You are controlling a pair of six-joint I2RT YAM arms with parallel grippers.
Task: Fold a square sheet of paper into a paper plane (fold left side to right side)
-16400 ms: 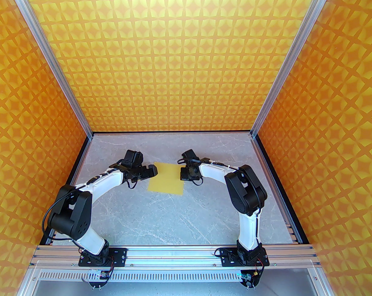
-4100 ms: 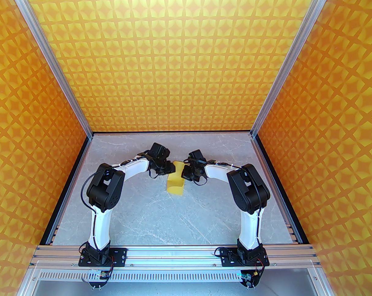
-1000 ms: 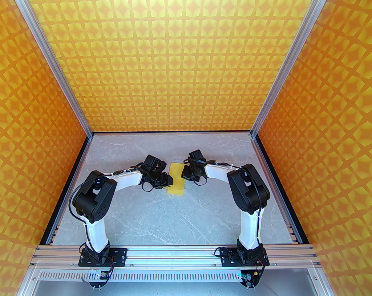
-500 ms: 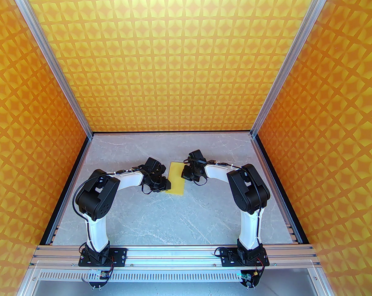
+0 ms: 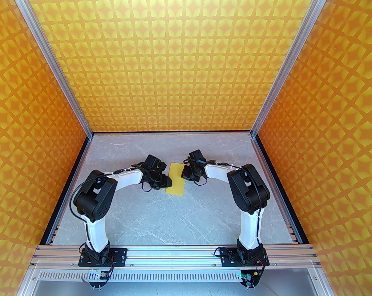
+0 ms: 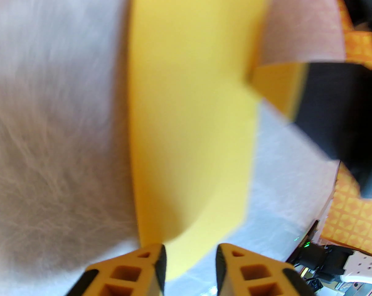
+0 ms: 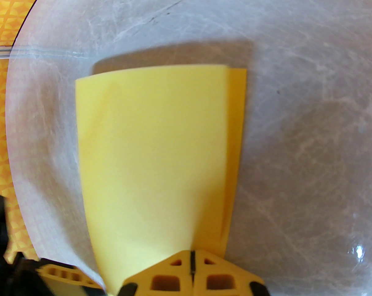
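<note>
The square sheet of paper (image 5: 176,182) lies doubled over on the desk (image 5: 161,214). Its open edges sit under the right gripper (image 7: 192,257), whose jaws are pressed together and seem to pin it rather than pinch it. Across the sheet from the right gripper, the left gripper (image 6: 190,257) stands spread at the loose fold, gripping nothing. The paper looks light, limp and springy, and likely to slide. It is best pressed flat along the fold, on the side away from the right gripper.
</note>
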